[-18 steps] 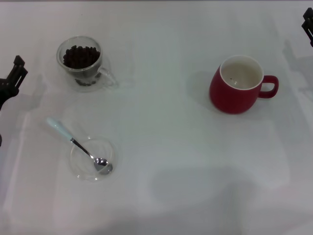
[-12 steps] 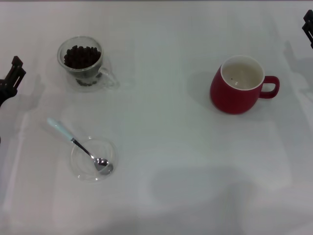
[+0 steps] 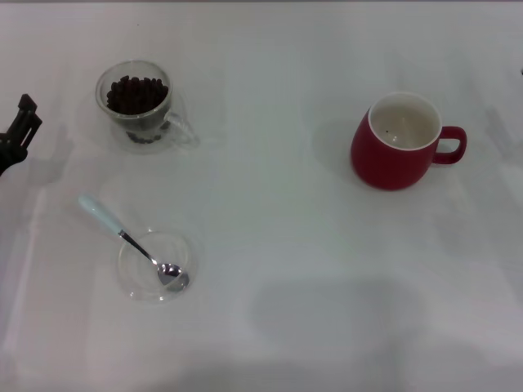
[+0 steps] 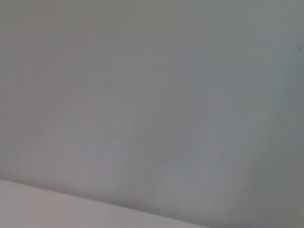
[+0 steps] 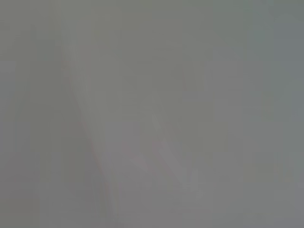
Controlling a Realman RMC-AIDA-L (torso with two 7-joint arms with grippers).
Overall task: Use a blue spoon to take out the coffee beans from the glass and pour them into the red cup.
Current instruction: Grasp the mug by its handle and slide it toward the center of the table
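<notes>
In the head view the glass [image 3: 135, 102] stands at the back left, filled with dark coffee beans [image 3: 135, 95], its clear handle toward the right. The blue spoon [image 3: 131, 241] lies at the front left, its metal bowl resting in a flat clear saucer [image 3: 155, 265] and its pale handle pointing back-left. The red cup [image 3: 399, 140] stands upright at the right, handle to the right, its cream inside nearly bare. My left gripper [image 3: 20, 126] shows only as a dark tip at the left edge, well left of the glass. My right gripper is out of view.
Everything rests on a plain white table [image 3: 270, 245]. Both wrist views show only blank pale surface.
My left gripper has stayed at the left edge. My right gripper, earlier at the top right corner, has left the head view. The objects have not moved.
</notes>
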